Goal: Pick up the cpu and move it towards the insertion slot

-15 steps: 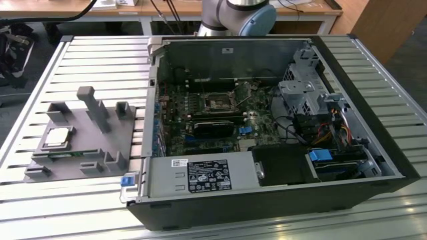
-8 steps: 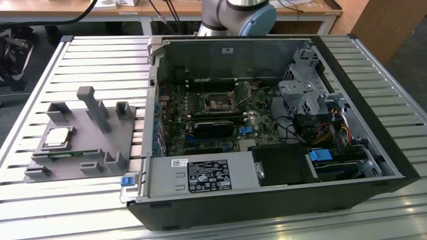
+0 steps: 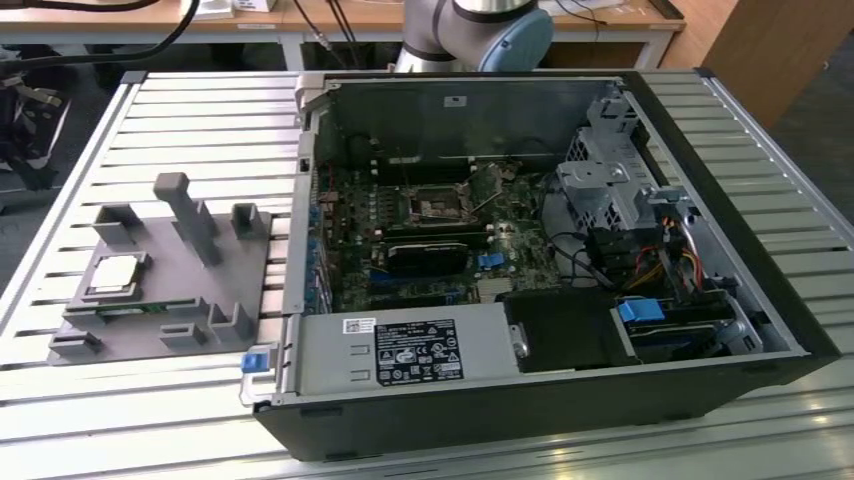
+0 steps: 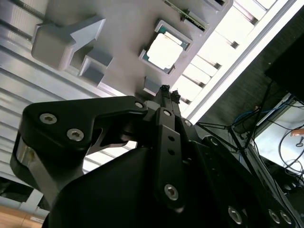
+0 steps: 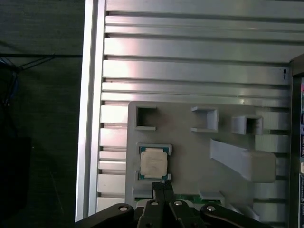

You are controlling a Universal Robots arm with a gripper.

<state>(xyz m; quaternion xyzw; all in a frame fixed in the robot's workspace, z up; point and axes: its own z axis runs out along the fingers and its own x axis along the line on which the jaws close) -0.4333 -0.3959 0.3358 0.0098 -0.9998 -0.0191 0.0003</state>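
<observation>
Reading the exterior view as a clock face, I am starting at nine o'clock, where the grey plastic fixture with upright posts and pockets [image 3: 180, 288] is resting on the slatted aluminium table [image 3: 174, 110]. The small, flat, square cpu with the silvery-white metal top [image 3: 118, 272] is lying in a framed pocket of that fixture, toward its nine o'clock edge. A thin green memory strip [image 3: 134, 309] is lying just beside the chip, at its six o'clock.

Toward the centre, the open black computer case [image 3: 534, 420] is lying on its side. Its green motherboard [image 3: 400, 240] is facing up, and the square insertion slot [image 3: 438, 206] is sitting near the dial's middle, well apart from the chip. At twelve o'clock the blue-and-grey arm base [image 3: 487, 30] is standing behind the case.

In both wrist views I am watching the black gripper [image 5: 162, 186] [image 4: 167, 91] hovering over the fixture with its fingers drawn together, holding nothing. The cpu [image 5: 154, 164] [image 4: 165, 51] is showing just past the fingertips, seated in its pocket, and I am seeing no contact between them.
</observation>
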